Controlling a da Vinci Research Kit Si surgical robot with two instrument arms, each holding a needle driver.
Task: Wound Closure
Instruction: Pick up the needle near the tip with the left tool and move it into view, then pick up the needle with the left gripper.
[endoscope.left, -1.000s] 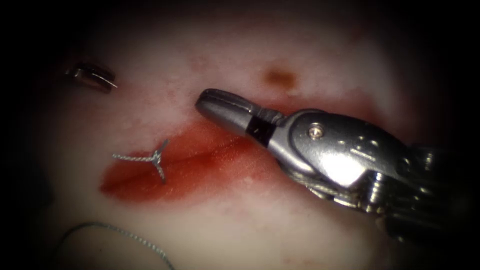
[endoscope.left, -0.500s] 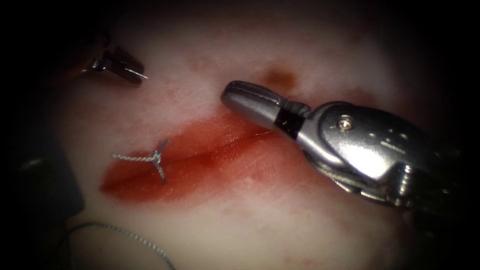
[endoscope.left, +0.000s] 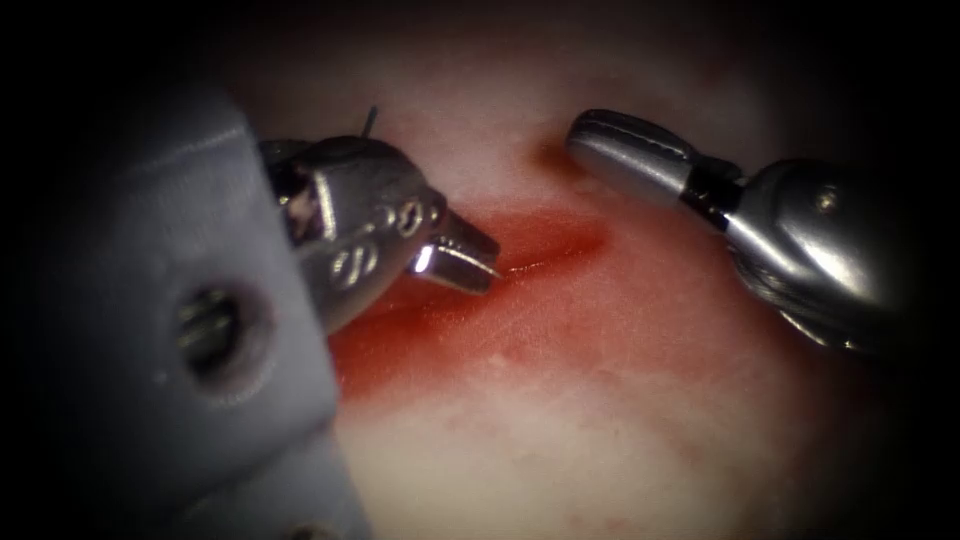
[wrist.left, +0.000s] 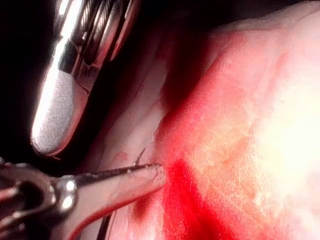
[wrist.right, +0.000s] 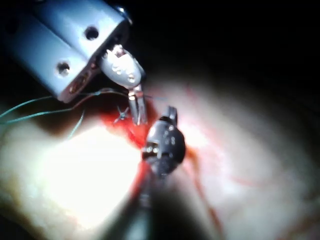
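The tissue (endoscope.left: 600, 420) under my tools is pale, with a band of red fluid (endoscope.left: 560, 300) spread along the cut (endoscope.left: 520, 266). From my right wrist, a knotted stitch (wrist.right: 121, 114) sits on it, with green thread (wrist.right: 30, 111) trailing off across its surface.

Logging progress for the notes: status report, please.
Left tool shut, apparently on the needle, at the cut; entry into tissue unclear. Right tool shut, empty, near cut's right end. Nothing between.

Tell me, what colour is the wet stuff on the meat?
Red. The fluid spreads along the cut in the tissue, seen best in the endoscope view.
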